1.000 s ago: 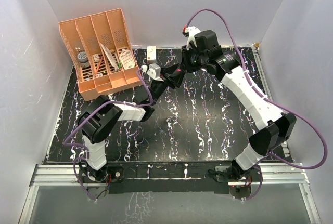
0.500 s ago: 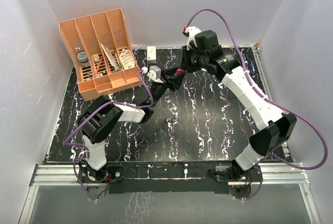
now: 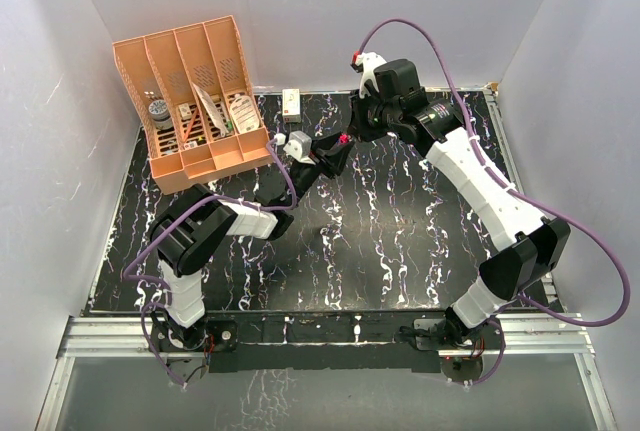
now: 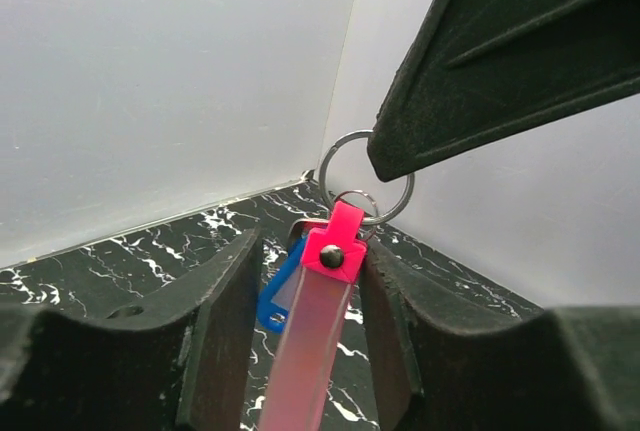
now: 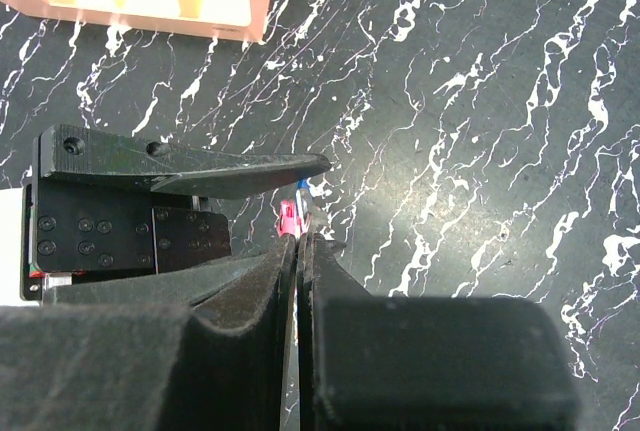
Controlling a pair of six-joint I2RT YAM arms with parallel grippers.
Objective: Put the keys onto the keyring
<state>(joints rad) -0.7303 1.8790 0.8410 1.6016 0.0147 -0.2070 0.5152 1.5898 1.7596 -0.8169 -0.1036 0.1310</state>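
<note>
Right gripper [image 5: 303, 239]: fingers together, clamped on the keyring [image 4: 325, 291] at its metal loop, above the table [image 3: 420, 241] toward 12 o'clock. Left gripper [image 4: 312, 251]: fingers flank the keyring's pink strap; whether they grip cannot be told. Blue-headed key [image 4: 278, 296] hangs at the strap's 8 o'clock

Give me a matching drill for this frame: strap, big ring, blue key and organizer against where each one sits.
Things:
1 strap
2 big ring
3 blue key
4 organizer

Places:
A far-left corner of the table
B pinched by the right end effector
C between the fingers of the left end effector
D beside the strap, partly hidden by it

Pairs: 1-C; 2-B; 3-D; 4-A
</note>
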